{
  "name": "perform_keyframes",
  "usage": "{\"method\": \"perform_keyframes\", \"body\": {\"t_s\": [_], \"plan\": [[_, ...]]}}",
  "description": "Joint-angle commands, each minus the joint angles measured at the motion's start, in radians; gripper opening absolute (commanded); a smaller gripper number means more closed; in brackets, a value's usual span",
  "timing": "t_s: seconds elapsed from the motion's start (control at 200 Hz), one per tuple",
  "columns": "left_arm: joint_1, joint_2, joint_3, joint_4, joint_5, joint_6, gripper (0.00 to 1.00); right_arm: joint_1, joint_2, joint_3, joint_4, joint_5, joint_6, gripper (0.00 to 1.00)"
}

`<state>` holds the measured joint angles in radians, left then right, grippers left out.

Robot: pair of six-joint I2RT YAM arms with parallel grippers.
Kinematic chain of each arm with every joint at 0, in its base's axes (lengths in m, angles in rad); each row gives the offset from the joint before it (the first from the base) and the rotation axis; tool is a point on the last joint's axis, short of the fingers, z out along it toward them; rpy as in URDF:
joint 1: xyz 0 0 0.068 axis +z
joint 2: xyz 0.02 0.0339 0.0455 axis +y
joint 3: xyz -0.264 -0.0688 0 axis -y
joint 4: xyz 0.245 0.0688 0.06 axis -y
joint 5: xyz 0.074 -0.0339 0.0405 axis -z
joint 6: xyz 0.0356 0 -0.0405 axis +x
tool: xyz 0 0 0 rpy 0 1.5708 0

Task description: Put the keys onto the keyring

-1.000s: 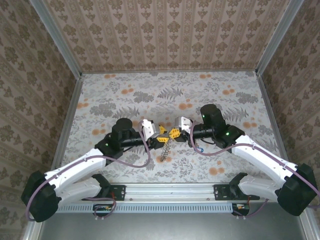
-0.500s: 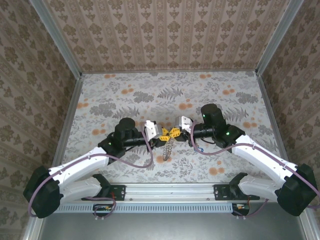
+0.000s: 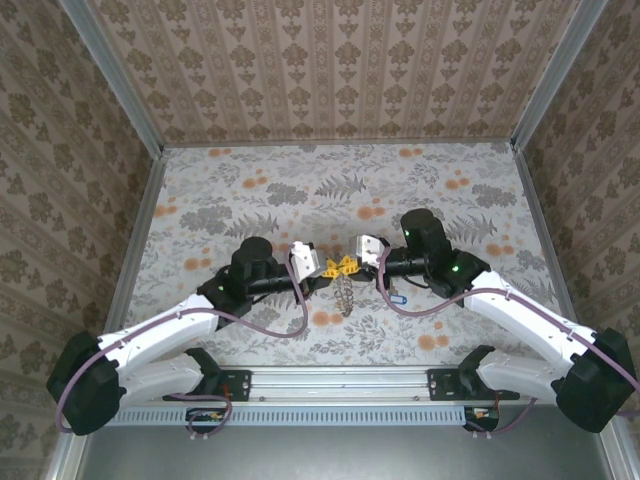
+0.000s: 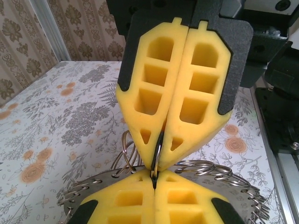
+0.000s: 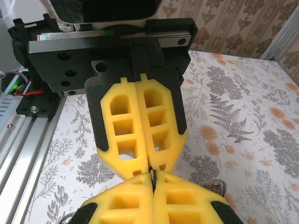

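Two grippers meet nose to nose over the middle of the flower-patterned desk (image 3: 300,180), a bit closer to its near edge than the far one. From the top camera, the left gripper (image 3: 331,268) comes in from the left and the right gripper (image 3: 350,265) from the right, with their yellow tips touching or as good as. Right under that meeting point hangs the bunch of small dull grey metal keys (image 3: 344,295), a short chain-like clump. Can't tell from above whether its lower end rests on the desk.

Left wrist camera: the left gripper (image 4: 153,179) sits at the bottom with its jaws pressed together. The right gripper (image 4: 159,140) points down at it from above, also pressed together. A thin silver wire ring (image 4: 157,151) comes out of the seam between the right one's tips and runs into the seam of the left one, so both look clamped on that same wire ring. The keys (image 4: 210,169) fan out to both sides just behind the left gripper's tips, loops and flat blades stacked together.

Right wrist camera is the mirror of that: right gripper (image 5: 152,179) at the bottom, left gripper (image 5: 150,165) above, no gap in either. There's a dark sliver pinched where the tips meet. A bit of the keys (image 5: 217,186) peeks out at the lower right.
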<state>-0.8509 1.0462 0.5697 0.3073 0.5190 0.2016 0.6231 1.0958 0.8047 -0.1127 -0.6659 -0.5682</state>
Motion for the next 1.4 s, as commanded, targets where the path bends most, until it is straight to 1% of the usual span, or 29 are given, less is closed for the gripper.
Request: {"method": "perform_keyframes", "body": {"t_s": [0.0,0.07,0.3,0.44,0.675,0.935,1.06,1.21,1.26,1.395], "plan": [[-0.005,-0.015,-0.011,0.1,-0.04,-0.018,0.0,0.018,-0.035,-0.009,-0.061,0.009,-0.061,0.14],[-0.004,-0.017,-0.015,0.099,-0.036,-0.013,0.0,0.007,-0.042,0.002,-0.105,0.018,-0.094,0.16],[-0.004,-0.008,-0.027,0.111,-0.017,-0.002,0.0,-0.042,-0.044,0.036,-0.216,-0.011,-0.148,0.24],[-0.005,0.004,-0.043,0.15,0.0,-0.006,0.0,-0.056,-0.034,0.034,-0.226,-0.026,-0.149,0.26],[-0.005,0.022,-0.042,0.173,0.025,-0.006,0.0,-0.056,-0.008,0.036,-0.19,-0.057,-0.131,0.26],[-0.005,0.041,-0.057,0.232,0.035,-0.036,0.0,-0.057,0.003,0.02,-0.144,-0.042,-0.126,0.21],[-0.007,0.058,-0.054,0.244,0.051,-0.043,0.0,-0.056,-0.005,0.0,-0.088,-0.022,-0.106,0.1],[-0.009,0.069,-0.056,0.252,0.055,-0.051,0.0,-0.056,-0.027,-0.032,-0.024,0.014,-0.083,0.04],[-0.01,0.071,-0.056,0.253,0.053,-0.052,0.0,-0.056,-0.038,-0.046,-0.003,0.03,-0.075,0.0],[-0.011,0.079,-0.049,0.239,0.054,-0.063,0.0,-0.056,-0.065,-0.077,0.045,0.059,-0.058,0.0]]}}
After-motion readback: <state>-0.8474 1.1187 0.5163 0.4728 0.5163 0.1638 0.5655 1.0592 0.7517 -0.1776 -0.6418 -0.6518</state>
